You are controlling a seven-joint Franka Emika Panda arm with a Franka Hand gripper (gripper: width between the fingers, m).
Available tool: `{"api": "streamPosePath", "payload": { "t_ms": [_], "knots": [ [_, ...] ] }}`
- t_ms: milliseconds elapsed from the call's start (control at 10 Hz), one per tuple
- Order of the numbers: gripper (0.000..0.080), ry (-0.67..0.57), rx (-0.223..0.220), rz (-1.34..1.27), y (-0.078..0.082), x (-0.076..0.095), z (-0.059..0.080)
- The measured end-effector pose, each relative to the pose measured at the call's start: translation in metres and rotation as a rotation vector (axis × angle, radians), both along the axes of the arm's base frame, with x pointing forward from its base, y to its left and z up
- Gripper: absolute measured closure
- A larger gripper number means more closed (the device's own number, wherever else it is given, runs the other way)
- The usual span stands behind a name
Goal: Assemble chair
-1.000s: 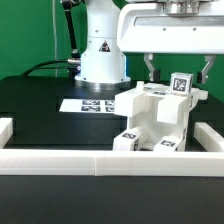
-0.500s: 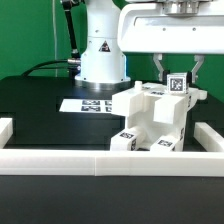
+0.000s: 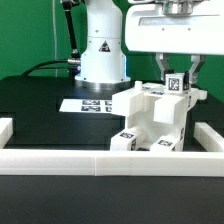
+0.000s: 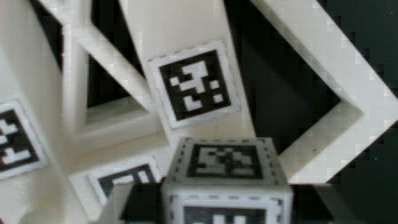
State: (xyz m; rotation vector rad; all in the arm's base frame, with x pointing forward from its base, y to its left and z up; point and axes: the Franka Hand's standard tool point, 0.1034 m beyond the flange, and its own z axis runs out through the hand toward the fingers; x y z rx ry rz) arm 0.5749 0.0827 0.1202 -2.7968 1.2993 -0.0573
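Starting at the tool, you have one gripper (image 3: 180, 70) hanging at about one o'clock in the exterior view. Its two fingers (image 3: 161, 68) are drawn in against opposite sides of one small cube-shaped block, so the jaws are closed partway, clamped on that block rather than standing wide. The block shows one tag on the face toward the camera and sits at the top of the chair (image 3: 150, 118), at that structure's one o'clock corner. In the wrist view the block fills the near field as a tagged cube, with slanting white bars of the chair beyond it. You cannot make out the fingertips there.

You have one chair assembly, a stepped white block. It sits around four o'clock from the centre of the exterior view and rests on the table (image 3: 35, 100). You can count at least three tags on it: the one on the small block and two low along its six o'clock edge.

One marker board (image 3: 85, 104) lies flat at the chair's ten o'clock, just beside it. One low white rail (image 3: 90, 163) runs across at six o'clock, with a short stretch showing at nine o'clock and another at three. One robot base (image 3: 100, 55) stands at the marker board's twelve o'clock, and one black cable (image 3: 48, 68) trails from it toward nine o'clock.

The table is flat and black, and a green wall (image 3: 25, 30) closes the room behind it.
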Motion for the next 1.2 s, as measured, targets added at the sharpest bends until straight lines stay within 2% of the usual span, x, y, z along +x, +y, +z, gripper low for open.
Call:
{"api": "streamPosePath", "payload": {
  "t_ms": [1200],
  "knots": [
    [0.0510,0.031,0.061,-0.686,0.0073,-0.0009,-0.0002]
  ]
}}
